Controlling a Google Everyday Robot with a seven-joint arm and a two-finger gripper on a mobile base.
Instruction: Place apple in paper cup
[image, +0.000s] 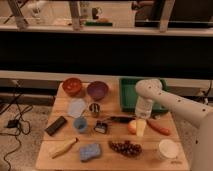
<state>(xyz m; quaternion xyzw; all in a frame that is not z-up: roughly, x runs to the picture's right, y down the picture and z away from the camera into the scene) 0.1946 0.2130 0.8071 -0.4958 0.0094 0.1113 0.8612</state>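
The paper cup (168, 149) is standing upright at the near edge of the table (47, 157), with the grape bunch (125, 147) lying beside it. A little farther back, the apple (132, 127) is resting on the wood, apart from the cup. The gripper (141, 128) is pointing down just beside the apple, jaws spread wide, with the carrot (159, 128) lying on its other side. Behind, the green tray (131, 95) is sitting at the far edge.

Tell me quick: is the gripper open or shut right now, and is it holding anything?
Gripper: fingers open, holding nothing; it hangs low, close beside the apple.
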